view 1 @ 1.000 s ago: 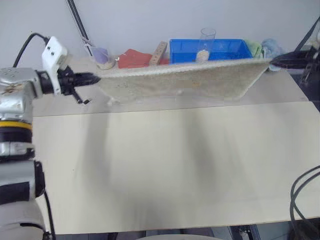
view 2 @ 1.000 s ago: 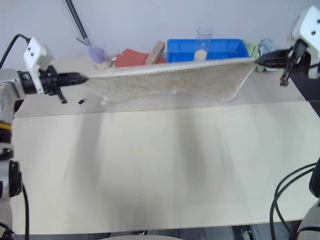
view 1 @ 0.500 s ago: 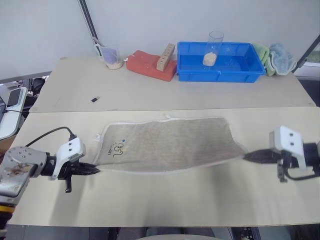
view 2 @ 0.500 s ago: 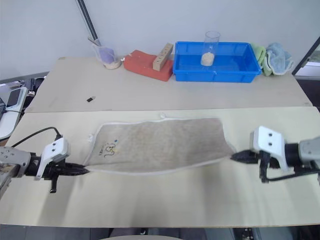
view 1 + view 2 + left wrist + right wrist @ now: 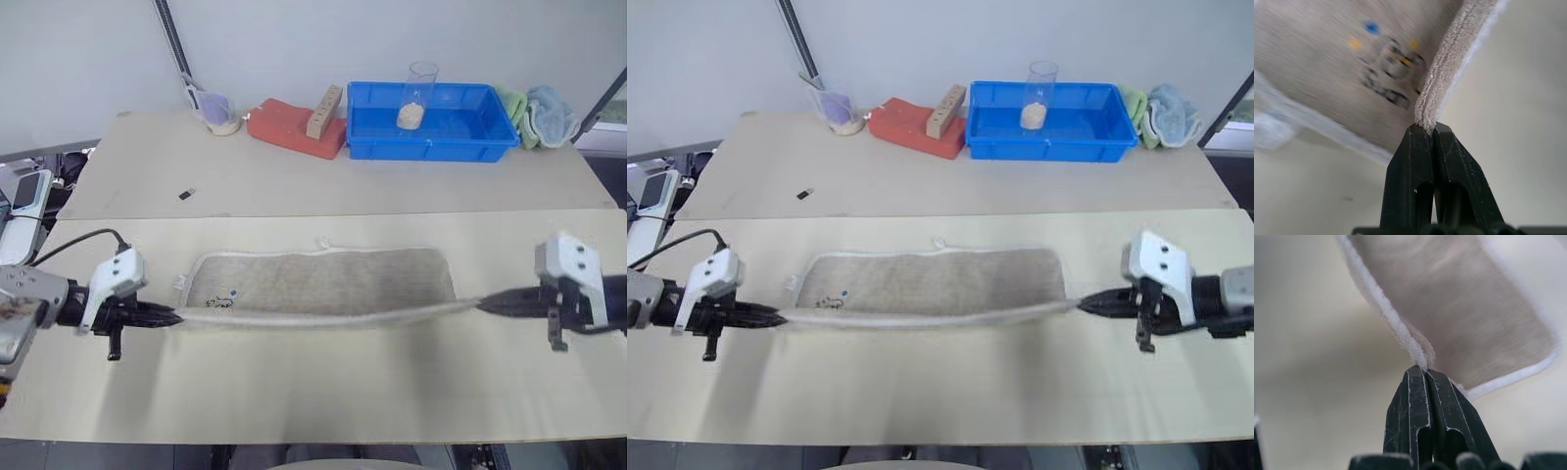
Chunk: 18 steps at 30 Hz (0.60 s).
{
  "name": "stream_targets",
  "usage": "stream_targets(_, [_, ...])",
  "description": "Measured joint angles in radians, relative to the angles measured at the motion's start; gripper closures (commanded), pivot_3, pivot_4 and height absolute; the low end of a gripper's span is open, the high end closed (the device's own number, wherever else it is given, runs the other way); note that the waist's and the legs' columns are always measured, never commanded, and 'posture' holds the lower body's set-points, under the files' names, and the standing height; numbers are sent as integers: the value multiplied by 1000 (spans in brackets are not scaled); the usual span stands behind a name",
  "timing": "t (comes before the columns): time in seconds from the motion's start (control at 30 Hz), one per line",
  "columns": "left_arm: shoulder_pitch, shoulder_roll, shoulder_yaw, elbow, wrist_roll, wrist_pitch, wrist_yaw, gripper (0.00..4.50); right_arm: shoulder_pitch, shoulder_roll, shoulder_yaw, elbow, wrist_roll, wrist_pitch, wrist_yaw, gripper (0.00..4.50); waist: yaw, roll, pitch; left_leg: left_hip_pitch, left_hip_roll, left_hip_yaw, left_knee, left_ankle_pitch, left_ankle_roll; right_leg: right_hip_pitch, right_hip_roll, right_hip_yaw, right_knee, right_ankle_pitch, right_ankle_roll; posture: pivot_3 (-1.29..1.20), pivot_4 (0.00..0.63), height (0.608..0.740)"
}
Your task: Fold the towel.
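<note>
While both arms reach in low from opposite sides of the tabletop (image 5: 323, 392), the towel (image 5: 323, 282) lies stretched between them across the middle of the near board, its far part flat on the surface and its near edge drawn taut as a thin raised band. At the robot's left, the left tool (image 5: 168, 315) points nearly level toward the right, its two black fingers (image 5: 1432, 161) pressed together on the towel's near left corner, just beside the small dark printed mark (image 5: 1393, 68). On the other side, the right tool (image 5: 1089, 304) points toward the left, tilted slightly down, its fingers (image 5: 1422, 401) likewise clamped on the towel's white-edged near right corner. Both forearms sit close above the surface, wrists turned inward toward each other.
</note>
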Motion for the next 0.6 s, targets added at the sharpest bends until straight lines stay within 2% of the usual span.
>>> stream_targets(0.13, [-157, -29, -59, 130, 3, 51, -32, 4500, -183, 20, 88, 85, 36, 120, -52, 4478, -6, 0, 0, -1, 0, -1, 0, 0, 0, -1, 0, -1, 0, 0, 0, 0, 150, 740])
stream_targets(0.17, [-227, -53, -86, 185, 13, 67, -39, 4500, -254, 40, 123, 131, 35, 152, -75, 4478, -7, 0, 0, -1, -1, -1, 1, 0, 0, -1, 0, -1, 1, 0, 0, 0, 150, 740])
stream_targets(0.3, [-368, -131, -147, 328, 53, 85, -36, 4500, -379, 104, 218, 237, 21, 207, -128, 4478, -11, 0, 0, -1, -1, -1, 1, 0, 0, -2, 0, -1, 3, 0, 0, 0, 150, 740])
stream_targets(0.4, [-443, -184, -181, 430, 88, 85, -23, 4500, -426, 138, 277, 304, 0, 220, -156, 4478, -13, 0, 0, -2, -1, -1, 2, 0, 0, -4, 0, -1, 5, 0, 0, 0, 150, 740])
stream_targets(0.6, [-543, -258, -192, 586, 152, 46, 26, 4500, -471, 165, 316, 399, -47, 213, -192, 4478, -13, 0, 0, -3, -1, -2, 3, 0, 0, -5, 0, -1, 6, 0, 0, 0, 150, 740])
